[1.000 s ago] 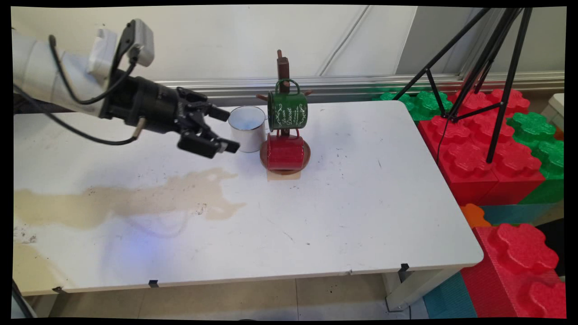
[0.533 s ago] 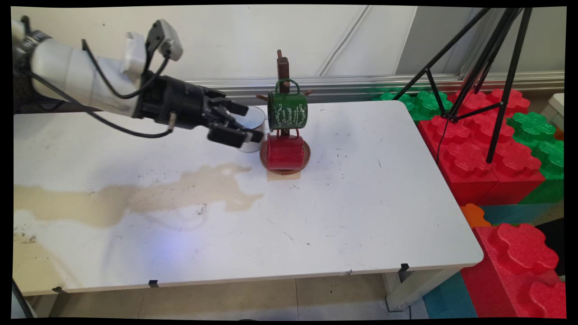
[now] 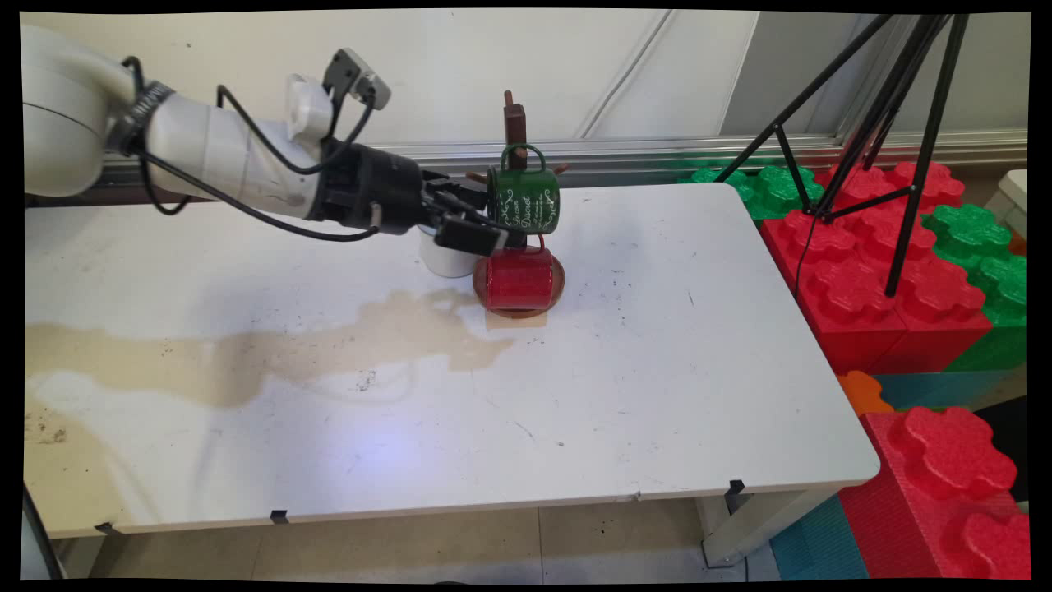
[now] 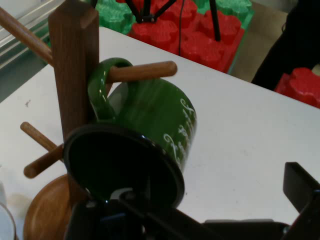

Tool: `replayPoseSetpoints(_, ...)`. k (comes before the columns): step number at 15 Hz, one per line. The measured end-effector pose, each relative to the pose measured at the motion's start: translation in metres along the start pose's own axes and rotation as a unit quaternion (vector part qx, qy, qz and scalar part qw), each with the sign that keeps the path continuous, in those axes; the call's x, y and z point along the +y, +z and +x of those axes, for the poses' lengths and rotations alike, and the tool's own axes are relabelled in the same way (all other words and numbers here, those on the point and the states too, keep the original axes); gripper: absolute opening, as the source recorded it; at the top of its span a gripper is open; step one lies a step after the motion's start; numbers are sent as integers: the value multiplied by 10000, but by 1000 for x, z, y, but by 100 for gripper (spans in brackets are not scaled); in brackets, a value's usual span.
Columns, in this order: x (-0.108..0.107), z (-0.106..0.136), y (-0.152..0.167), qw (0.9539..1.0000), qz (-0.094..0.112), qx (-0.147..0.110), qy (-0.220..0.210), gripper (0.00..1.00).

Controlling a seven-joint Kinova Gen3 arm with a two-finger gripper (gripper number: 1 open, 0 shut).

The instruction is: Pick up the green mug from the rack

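1. The gripper (image 3: 493, 230) reaches in from the left, slanting down towards the counter (image 3: 657, 370), and ends at the open mouth of the green mug (image 3: 523, 200).
2. Its fingers (image 3: 472, 236) stand wide apart: in the hand view one sits low under the mug's dark rim and the other shows at the far right edge (image 4: 302, 190), with nothing clamped between them.
3. The green mug (image 4: 150, 120) hangs by its handle from a peg of the wooden mug tree (image 3: 515, 123), tilted with its mouth towards the hand.
4. A red mug (image 3: 519, 278) hangs lower on the same tree, just above its round wooden base (image 3: 559, 284).
5. A white mug (image 3: 444, 259) stands on the counter just left of the base, partly hidden behind the gripper.
6. The arm's brownish shadow falls across the counter's left half.
7. Red and green foam blocks (image 3: 904, 271) and a black tripod (image 3: 896, 123) stand to the right of the counter.
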Motion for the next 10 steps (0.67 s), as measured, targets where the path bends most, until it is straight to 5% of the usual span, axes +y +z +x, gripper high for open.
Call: replayPoseSetpoints(10,0,-3,33,9994,10,137,-317,100)
